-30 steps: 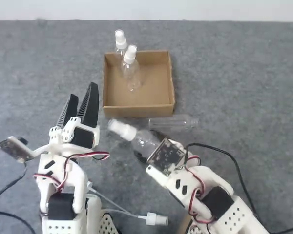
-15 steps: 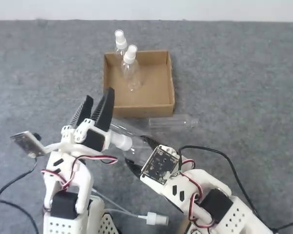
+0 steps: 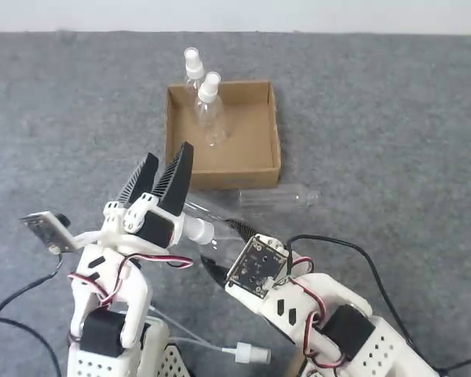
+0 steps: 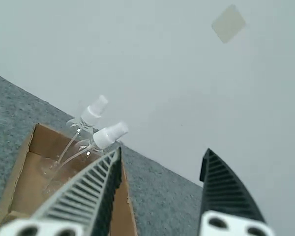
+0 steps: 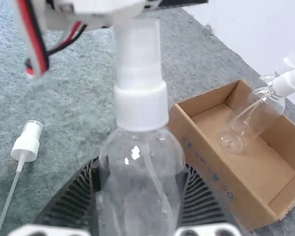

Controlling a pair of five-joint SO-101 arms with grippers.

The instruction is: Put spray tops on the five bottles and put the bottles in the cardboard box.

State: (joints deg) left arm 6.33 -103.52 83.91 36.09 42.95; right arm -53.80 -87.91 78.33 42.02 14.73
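Plastic bottle (image 5: 137,162), spray top (image 5: 139,73) fitted, is clamped by right end effector (image 5: 138,199); left end effector (image 4: 162,153) is spread open. Cardboard box (image 3: 224,174) placement is judged next.

High view: fixed camera above and behind both arm bases, looking down and forward over the grey table (image 3: 392,118) to the foot of the wall (image 3: 298,16). Left wrist view: sights out along the left gripper (image 4: 163,150), pitched up, mostly wall; right wrist view: sits close behind the right gripper (image 5: 140,169) and its bottle (image 5: 137,142), facing the far side. All three share the cardboard box (image 3: 224,169) and the capped bottles (image 3: 209,106) at it.
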